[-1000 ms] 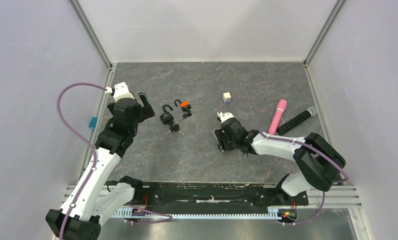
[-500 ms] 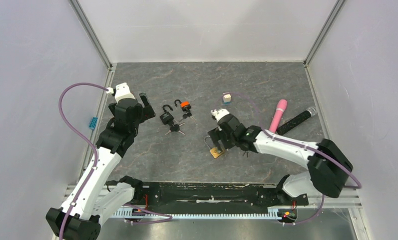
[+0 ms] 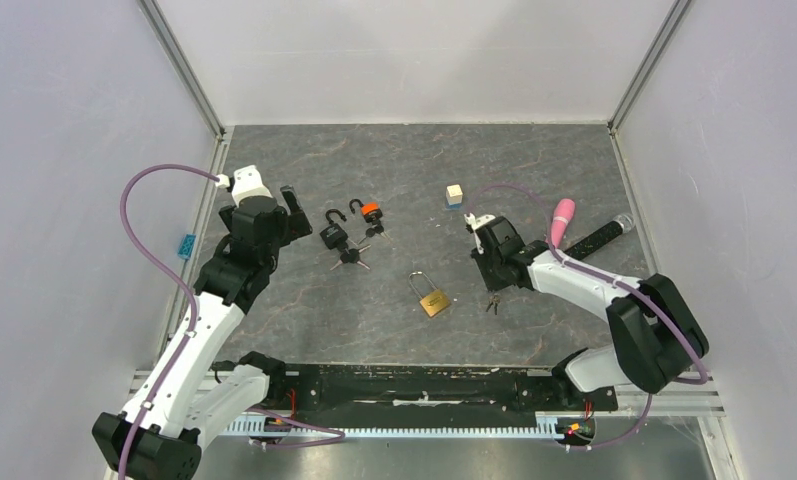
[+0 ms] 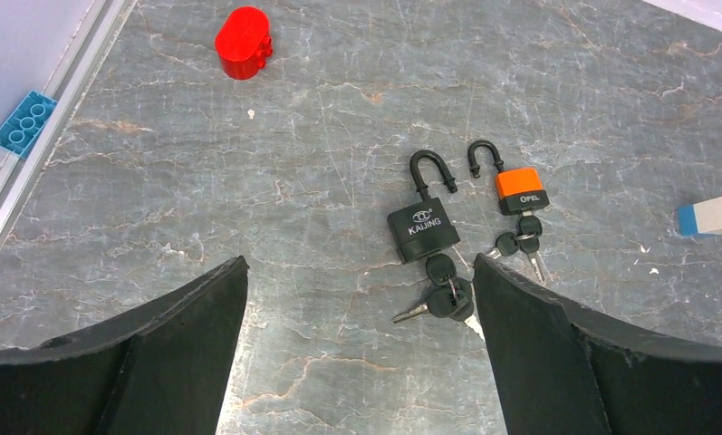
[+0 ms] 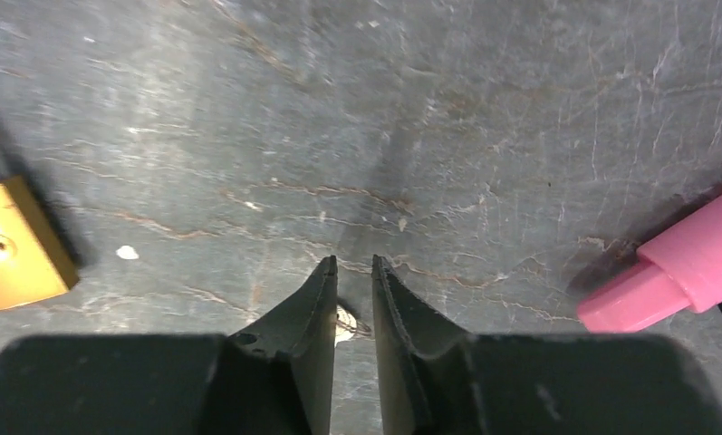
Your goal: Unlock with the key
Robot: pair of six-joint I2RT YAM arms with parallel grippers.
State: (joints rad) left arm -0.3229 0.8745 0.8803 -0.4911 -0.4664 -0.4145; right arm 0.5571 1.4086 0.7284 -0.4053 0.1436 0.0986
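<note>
Right wrist view shows the right gripper (image 5: 353, 265) almost shut beside what looks like the key (image 5: 343, 322), just right of the shut brass padlock (image 5: 13, 249), likely to pick it up for the keyhole; the left gripper (image 4: 359, 267) hangs spread wide, far left.

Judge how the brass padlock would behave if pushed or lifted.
The brass padlock lies flat on the table, so it would probably slide, not roll. Its solid-looking metal body suggests heaviness for its size. Smooth faces may slip.

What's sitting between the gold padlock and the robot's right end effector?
Small keys: the top view shows them on the grey tabletop between the gold padlock and the right end effector.
</note>
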